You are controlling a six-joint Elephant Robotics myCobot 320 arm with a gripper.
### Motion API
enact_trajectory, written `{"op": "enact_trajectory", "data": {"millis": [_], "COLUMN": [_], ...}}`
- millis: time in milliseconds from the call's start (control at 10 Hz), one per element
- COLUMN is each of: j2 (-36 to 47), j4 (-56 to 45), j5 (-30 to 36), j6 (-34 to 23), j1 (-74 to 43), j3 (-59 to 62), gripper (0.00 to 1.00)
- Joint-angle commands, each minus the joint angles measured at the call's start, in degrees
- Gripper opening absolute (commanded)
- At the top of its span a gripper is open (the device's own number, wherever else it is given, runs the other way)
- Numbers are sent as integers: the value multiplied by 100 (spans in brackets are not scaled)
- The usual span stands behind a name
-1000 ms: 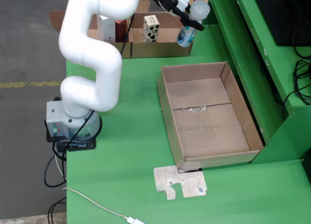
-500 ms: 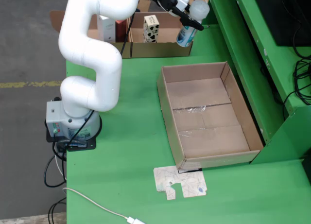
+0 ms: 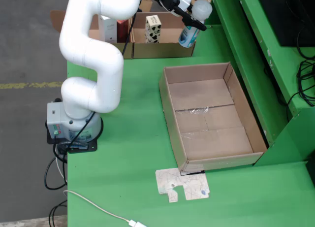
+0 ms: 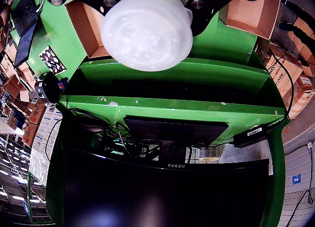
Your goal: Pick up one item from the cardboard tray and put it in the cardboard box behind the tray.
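My gripper (image 3: 193,22) is at the top of the fixed view, shut on a clear bottle (image 3: 189,36) with a white cap and blue label. It holds the bottle tilted in the air at the right front corner of the cardboard box (image 3: 162,49) behind the tray. The box holds a black-and-white patterned carton; a white carton and a red pack (image 3: 109,28) stand to its left, beyond the cardboard divide. The cardboard tray (image 3: 170,106) lies mid-table, and I see only tape on its floor. In the gripper view, the bottle's white cap (image 4: 146,32) fills the top between black fingers (image 4: 209,5).
A flat printed cardboard scrap (image 3: 182,185) lies in front of the tray. A white cable (image 3: 98,210) crosses the near left corner. A raised green ledge (image 3: 256,49) with black cables (image 3: 305,84) runs along the right. The arm's base (image 3: 74,126) stands at the left edge.
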Motion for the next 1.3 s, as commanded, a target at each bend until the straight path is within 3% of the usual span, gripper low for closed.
{"op": "enact_trajectory", "data": {"millis": [0, 700, 800, 900, 1000, 1100, 1200], "j2": [197, 197, 260, 260, 53, -460, -968], "j4": [60, 60, -807, -807, -1042, -619, -1198], "j5": [-126, -126, -447, -447, -529, -535, -602], "j6": [29, 29, 637, 637, 837, 720, 910], "j1": [33, 33, 551, 551, 711, 681, 822], "j3": [123, 123, 511, 511, 814, 1032, 1973], "gripper": [0, 0, 0, 0, 0, 0, 0]}}
